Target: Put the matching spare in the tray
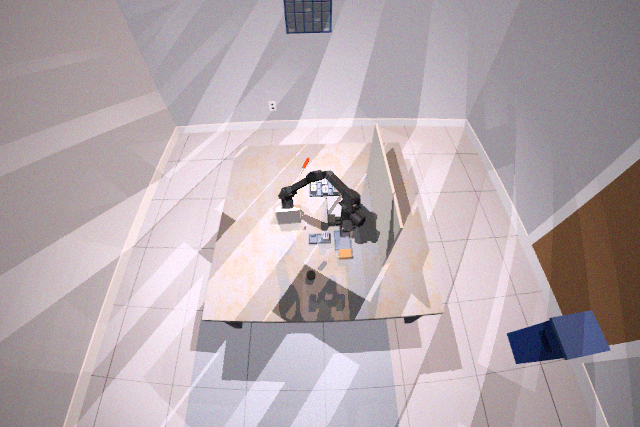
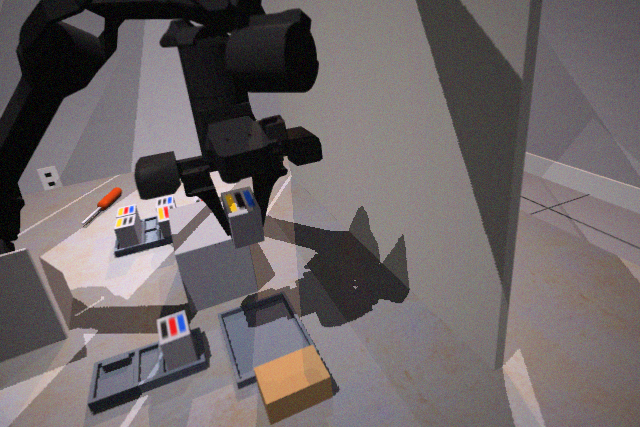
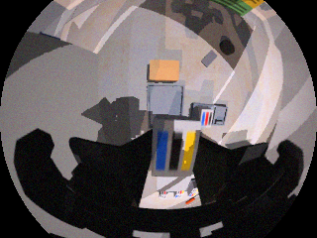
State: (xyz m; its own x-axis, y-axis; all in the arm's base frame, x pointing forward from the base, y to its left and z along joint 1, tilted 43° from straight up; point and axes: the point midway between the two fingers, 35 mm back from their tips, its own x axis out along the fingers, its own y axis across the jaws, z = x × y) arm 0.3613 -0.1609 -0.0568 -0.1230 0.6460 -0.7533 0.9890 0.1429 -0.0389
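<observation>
My gripper (image 2: 246, 218) (image 3: 169, 134) is shut on a grey spare with yellow, black and blue stripes, held upright above the table, behind the tray in the exterior view. The grey tray (image 1: 341, 240) (image 2: 261, 331) (image 3: 165, 99) has nothing inside it; an orange block (image 1: 345, 253) (image 2: 292, 378) (image 3: 163, 70) is at its near end. Beside it, a dark two-bay holder (image 2: 113, 383) (image 3: 220, 113) carries a unit (image 2: 178, 344) (image 3: 206, 118) with black, red and blue stripes. A back rack (image 2: 142, 245) holds several striped units. No printed code is readable.
A white box (image 2: 217, 272) stands behind the tray, below the arm. A tall grey panel (image 1: 379, 169) (image 2: 372, 127) rises to the right. An orange-handled screwdriver (image 1: 306, 162) (image 2: 109, 198) lies at the back. A black round object (image 1: 310, 275) (image 3: 227, 47) and small grey block (image 1: 322, 265) (image 3: 209, 59) lie near the front.
</observation>
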